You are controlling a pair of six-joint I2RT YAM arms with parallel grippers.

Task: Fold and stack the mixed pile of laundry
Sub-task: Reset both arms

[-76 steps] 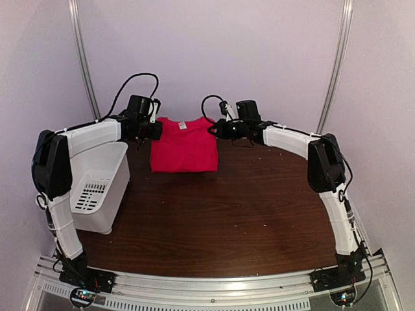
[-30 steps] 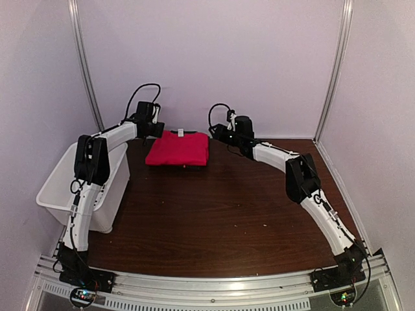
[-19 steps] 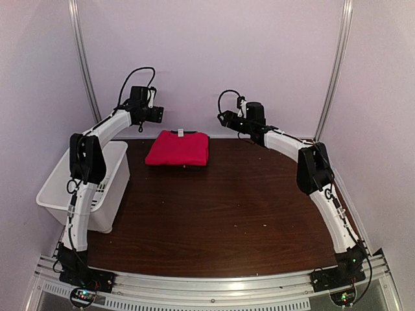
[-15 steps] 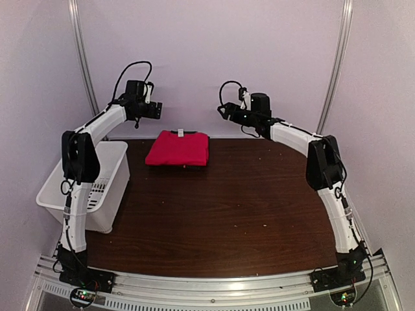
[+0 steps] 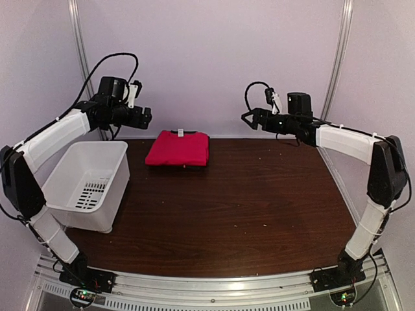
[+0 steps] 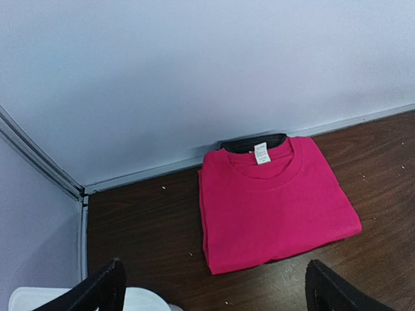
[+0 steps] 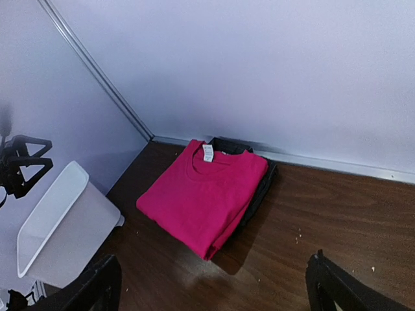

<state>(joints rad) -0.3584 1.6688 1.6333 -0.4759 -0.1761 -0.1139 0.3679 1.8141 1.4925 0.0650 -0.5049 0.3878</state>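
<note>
Brown wooden table (image 5: 246,207) is carrying a white bin (image 5: 118,188) at its left and, by the back wall, the folded red T-shirt (image 5: 178,149), which is lying squarely on the dark shirt (image 6: 249,144). Both arms are lifting away from this stack, with the left gripper (image 5: 146,118) and right gripper (image 5: 248,119) spread wide and empty. The stacking is looking finished.
</note>
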